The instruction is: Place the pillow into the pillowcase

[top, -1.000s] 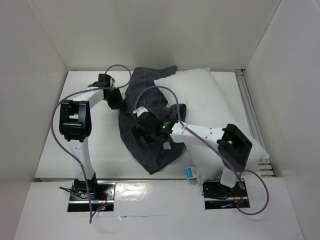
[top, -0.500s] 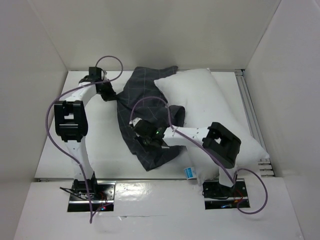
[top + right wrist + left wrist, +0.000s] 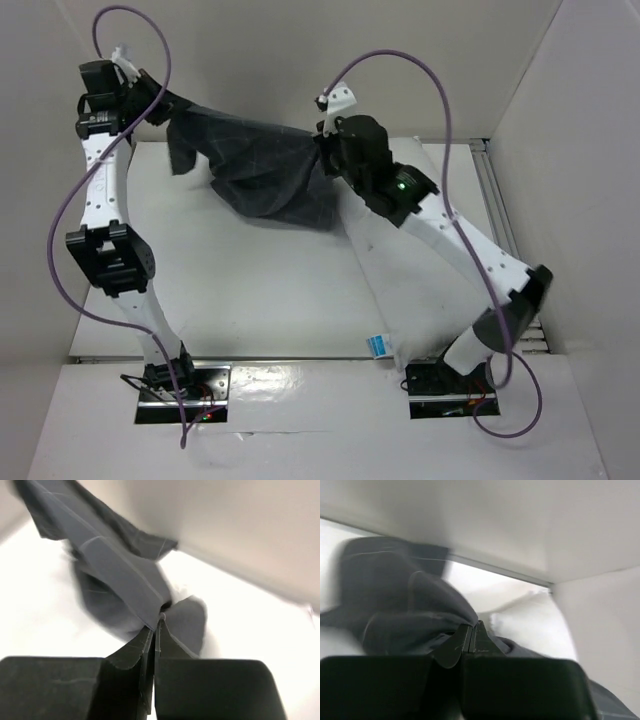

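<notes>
The pillow point(image 3: 420, 280) lies flat beneath the right claw point(image 3: 326, 152). The pillowcase point(image 3: 255, 170) hangs stretched between that claw and the left claw point(image 3: 148, 100), each pinched tight on an edge, likely to spread it out flat on the table.

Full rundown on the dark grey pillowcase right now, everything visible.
The dark grey cloth pillowcase, soft with thin pale grid lines, is creased and bunched. It is lifted and hangs as a sagging band near the back wall. The left tool is shut on its left end, and the right tool is shut on a fold at its right end. A loose flap droops below the left grasp. Its lower right edge hangs over the plain white pillow, but contact can't be told. No opening shows.
</notes>
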Robot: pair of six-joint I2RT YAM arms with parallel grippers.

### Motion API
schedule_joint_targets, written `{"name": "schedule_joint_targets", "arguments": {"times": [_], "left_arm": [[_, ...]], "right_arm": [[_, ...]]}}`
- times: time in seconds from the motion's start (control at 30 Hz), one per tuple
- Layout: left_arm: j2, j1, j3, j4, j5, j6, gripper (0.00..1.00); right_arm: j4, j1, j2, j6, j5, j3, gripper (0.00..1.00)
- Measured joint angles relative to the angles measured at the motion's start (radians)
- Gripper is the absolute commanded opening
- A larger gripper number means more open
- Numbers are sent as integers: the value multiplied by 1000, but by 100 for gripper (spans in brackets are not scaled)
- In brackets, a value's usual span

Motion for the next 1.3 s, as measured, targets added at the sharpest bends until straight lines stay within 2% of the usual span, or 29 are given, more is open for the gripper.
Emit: {"name": "schedule_joint_targets", "arguments": {"times": [0.13, 0.23, 0.33, 0.4, 0.43, 0.47, 0.5, 0.53, 0.63, 0.73, 0.77, 0.8, 0.9, 0.93, 0.97, 1.0, 1.03, 1.07, 1.1, 1.17, 1.3], "left_arm": [[-113, 35, -58, 14, 85, -26, 0], [-224, 82, -202, 30, 97, -18, 0], [-304, 140, -368, 40, 97, -10, 0], [-332, 166, -472, 3, 87, 11, 19], [-335, 169, -513, -29, 71, 23, 36], [-334, 169, -544, -66, 35, 44, 56], [-330, 169, -564, -88, -6, 66, 72], [-324, 174, -580, -108, -46, 82, 74], [-320, 188, -589, -158, -149, 114, 74], [-336, 181, -580, -172, -237, 130, 71], [-348, 171, -579, -174, -263, 138, 66], [-362, 156, -578, -177, -287, 144, 63], [-407, 86, -578, -174, -322, 169, 62], [-418, 52, -578, -172, -326, 172, 62], [-425, 14, -579, -167, -331, 176, 62], [-428, -23, -586, -155, -333, 181, 62], [-429, -60, -603, -136, -335, 184, 62], [-429, -101, -637, -114, -336, 185, 62], [-423, -134, -671, -105, -335, 183, 62], [-394, -197, -753, -81, -320, 164, 60], [-293, -277, -908, -36, -272, 112, 56]], "right_arm": [[92, 106, -180, -44, -48, -137, 0], [135, 210, -247, -47, -80, -295, 0], [167, 306, -237, -13, -116, -455, 0], [188, 382, -194, 34, -144, -565, 0], [205, 419, -167, 58, -151, -607, 4], [204, 452, -140, 81, -157, -634, 22], [187, 485, -111, 111, -172, -657, 45], [160, 512, -85, 135, -185, -671, 75], [81, 554, -46, 164, -203, -681, 94], [45, 536, -74, 167, -158, -673, 96], [34, 518, -89, 167, -148, -664, 93], [25, 492, -105, 166, -143, -650, 84], [16, 344, -151, 177, -142, -586, 54], [15, 278, -161, 190, -141, -565, 38], [12, 208, -170, 204, -137, -543, 38], [4, 137, -174, 229, -129, -518, 42], [-5, 72, -175, 259, -114, -499, 58], [-19, 4, -177, 292, -101, -482, 81], [-35, -48, -180, 322, -85, -473, 88], [-81, -117, -201, 371, -56, -480, 94], [-177, -127, -326, 480, -16, -584, 92]]}}
